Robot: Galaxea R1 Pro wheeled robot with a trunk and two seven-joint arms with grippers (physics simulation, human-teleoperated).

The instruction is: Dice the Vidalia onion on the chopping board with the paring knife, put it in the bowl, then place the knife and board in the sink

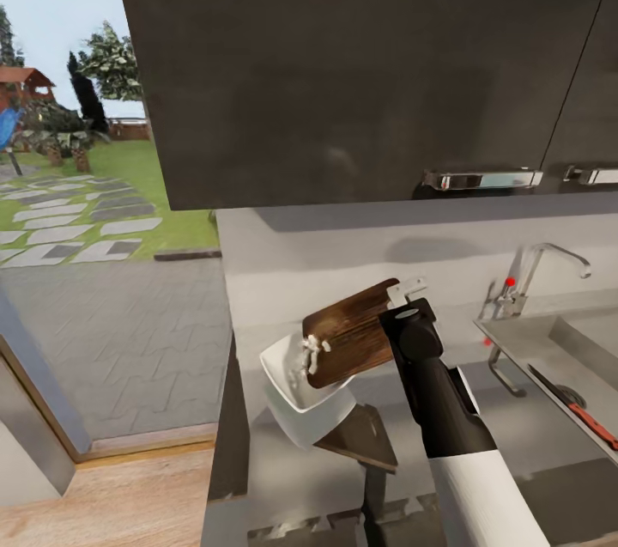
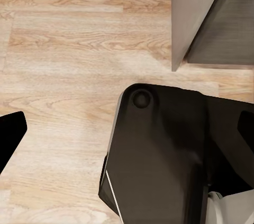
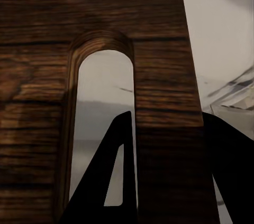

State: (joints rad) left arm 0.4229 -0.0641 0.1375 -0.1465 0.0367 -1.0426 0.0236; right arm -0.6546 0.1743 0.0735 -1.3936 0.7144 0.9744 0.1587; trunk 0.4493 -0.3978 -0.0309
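My right gripper (image 1: 407, 296) is shut on the slotted end of the dark wooden chopping board (image 1: 356, 332), holding it tilted down toward the white bowl (image 1: 287, 392). White diced onion pieces (image 1: 312, 351) cling at the board's low edge, just over the bowl. In the right wrist view the board (image 3: 106, 18) is very close, with my right gripper (image 3: 166, 129) pinching the strip beside its slot. The bowl stands on the grey countertop (image 1: 524, 452) near its left end. The paring knife (image 1: 573, 408), red-handled, lies at the near side of the sink (image 1: 549, 341). Over the wooden floor my left gripper (image 2: 127, 134) hangs open.
Dark wall cabinets (image 1: 360, 66) with chrome handles hang low above the counter. The chrome tap (image 1: 549, 259) with a red knob stands behind the sink. The countertop ends at the left, beside a glass opening to a garden. My black base (image 2: 164, 155) sits below the left arm.
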